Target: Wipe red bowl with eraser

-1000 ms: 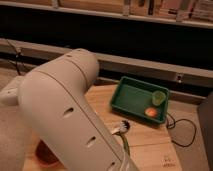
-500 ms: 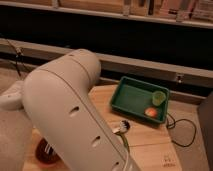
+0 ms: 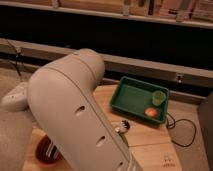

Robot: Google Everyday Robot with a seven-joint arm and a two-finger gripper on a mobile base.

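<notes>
Since a moment ago the big pale arm (image 3: 75,115) has swung slightly right, uncovering more of the red bowl (image 3: 48,151) at the near left edge of the wooden table (image 3: 145,142). What looks like part of the gripper shows over that bowl. The gripper is mostly hidden behind the arm, so whether it is apart or together I cannot tell. Further back a small metal object (image 3: 122,127) lies on the table, then a green tray (image 3: 135,97) holding a green cup (image 3: 158,98) and an orange item (image 3: 151,112)
</notes>
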